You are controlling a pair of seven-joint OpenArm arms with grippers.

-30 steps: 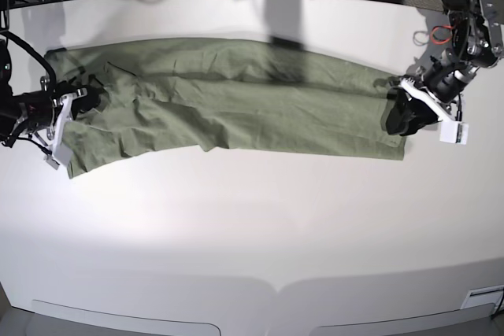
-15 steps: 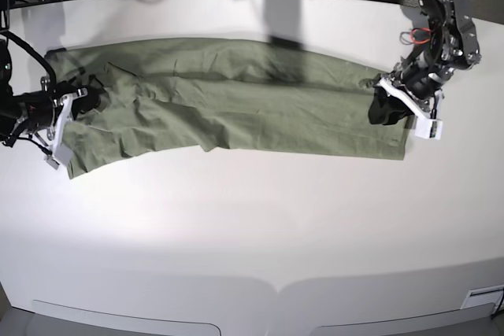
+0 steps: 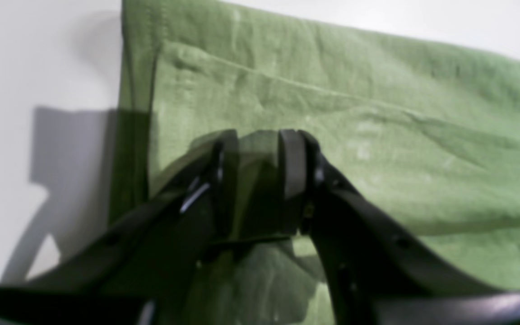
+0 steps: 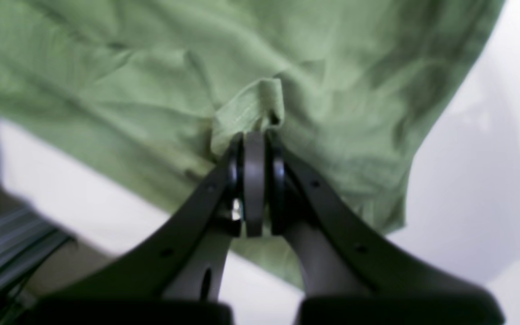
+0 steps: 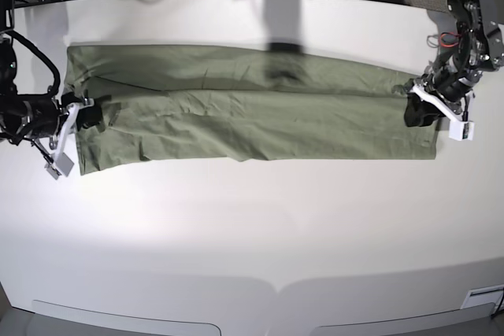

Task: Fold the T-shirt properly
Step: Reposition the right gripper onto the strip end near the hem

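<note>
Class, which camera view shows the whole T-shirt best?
The base view: it shows the T-shirt end to end, stretched as a long band across the table. The left wrist view shows only a folded, hemmed end by the tool; the right wrist view shows only a wrinkled patch with a pinched fold.

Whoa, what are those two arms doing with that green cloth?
They are folding a T-shirt. It lies on the white table as a long band, already folded lengthwise. The left gripper is part open over one short end and the right gripper pinches the other, and the cloth lies fairly flat between them. The crosswise fold is not yet made.
</note>
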